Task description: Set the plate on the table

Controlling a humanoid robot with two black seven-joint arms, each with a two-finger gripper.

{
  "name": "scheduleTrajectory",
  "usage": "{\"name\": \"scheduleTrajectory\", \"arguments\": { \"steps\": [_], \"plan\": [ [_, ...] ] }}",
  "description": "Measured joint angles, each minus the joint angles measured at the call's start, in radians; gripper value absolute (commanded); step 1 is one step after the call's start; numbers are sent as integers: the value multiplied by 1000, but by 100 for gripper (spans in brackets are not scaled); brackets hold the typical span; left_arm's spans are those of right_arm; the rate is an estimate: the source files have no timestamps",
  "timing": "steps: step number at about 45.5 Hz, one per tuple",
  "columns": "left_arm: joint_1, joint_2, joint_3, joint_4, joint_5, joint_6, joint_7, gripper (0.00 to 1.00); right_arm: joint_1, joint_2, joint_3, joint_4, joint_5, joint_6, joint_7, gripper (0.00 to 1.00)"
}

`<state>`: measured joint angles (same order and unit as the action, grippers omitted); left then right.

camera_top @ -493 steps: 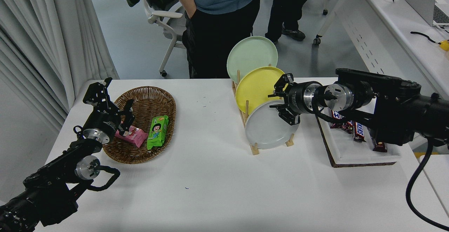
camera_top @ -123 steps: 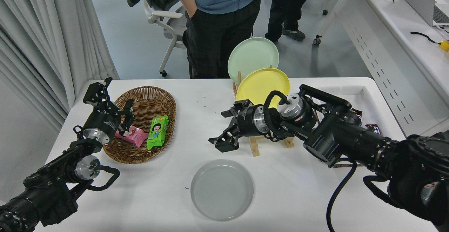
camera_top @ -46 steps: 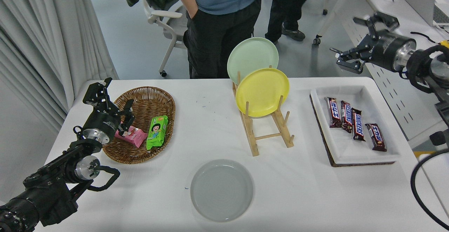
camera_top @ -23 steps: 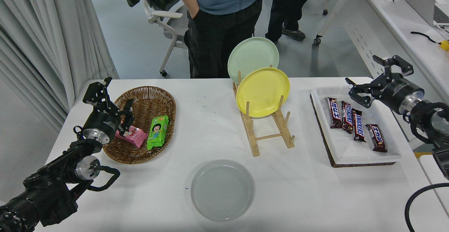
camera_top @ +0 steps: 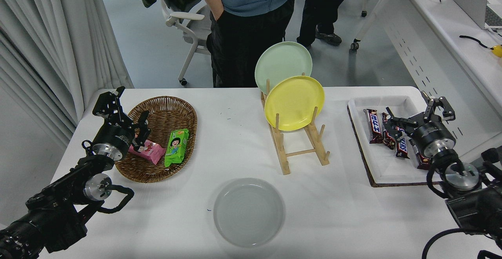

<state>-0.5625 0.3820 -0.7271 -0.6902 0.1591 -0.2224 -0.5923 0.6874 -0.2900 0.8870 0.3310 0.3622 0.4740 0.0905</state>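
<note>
Plate (camera_top: 248, 212) lies flat on the bench (camera_top: 345, 220); right tool (camera_top: 419, 114) spread apart, perhaps over the tray (camera_top: 392, 174); left tool (camera_top: 124, 114) apart too.

You can make out white lettering on the brown chocolate bars (camera_top: 375, 125) lying in the white tray (camera_top: 392, 103), and it reads SNICKERS. The green packet (camera_top: 176, 147) in the wicker basket (camera_top: 164, 110) shows a cartoon figure and the pink packet (camera_top: 147, 151) some print, neither legible to you.
</note>
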Motion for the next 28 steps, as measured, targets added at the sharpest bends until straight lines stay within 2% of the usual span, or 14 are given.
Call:
{"name": "scheduleTrajectory", "arguments": {
  "steps": [28],
  "plan": [
    [0, 0, 0, 0, 0, 0, 0, 100, 98, 101, -27, -111, -39, -38, 84, 99]
  ]
}}
